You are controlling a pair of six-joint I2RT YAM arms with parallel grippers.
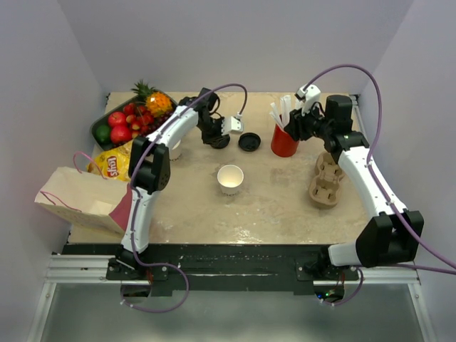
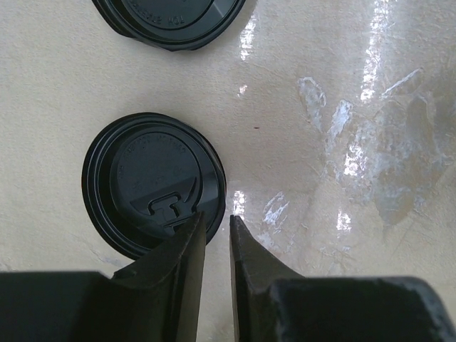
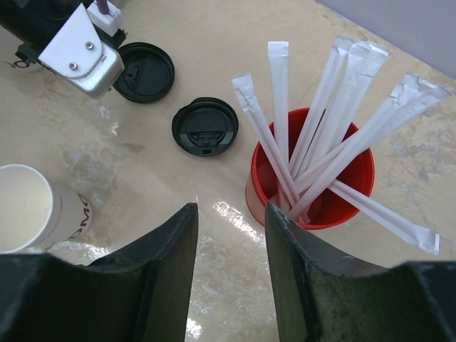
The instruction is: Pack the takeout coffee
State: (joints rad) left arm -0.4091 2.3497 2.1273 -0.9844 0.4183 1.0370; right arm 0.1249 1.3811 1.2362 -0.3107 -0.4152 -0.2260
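Observation:
The white paper cup (image 1: 230, 178) stands upright and empty at the table's middle; its side shows in the right wrist view (image 3: 32, 206). Two black lids lie flat behind it. My left gripper (image 1: 222, 135) (image 2: 216, 217) is just above the left lid (image 2: 153, 184) (image 1: 218, 142). Its jaws are closed to a narrow gap above that lid's near rim, one fingertip over the lid and one just outside. The other lid (image 1: 249, 142) (image 3: 205, 126) lies free. My right gripper (image 1: 303, 120) (image 3: 228, 206) hovers open and empty beside the red cup.
The red cup of white straws (image 1: 284, 140) (image 3: 313, 178) stands right of the lids. A cardboard cup carrier (image 1: 326, 179) lies at the right. A paper bag (image 1: 82, 199) lies on its side at the left edge, behind it a chip bag (image 1: 114, 162) and a fruit tray (image 1: 132, 120).

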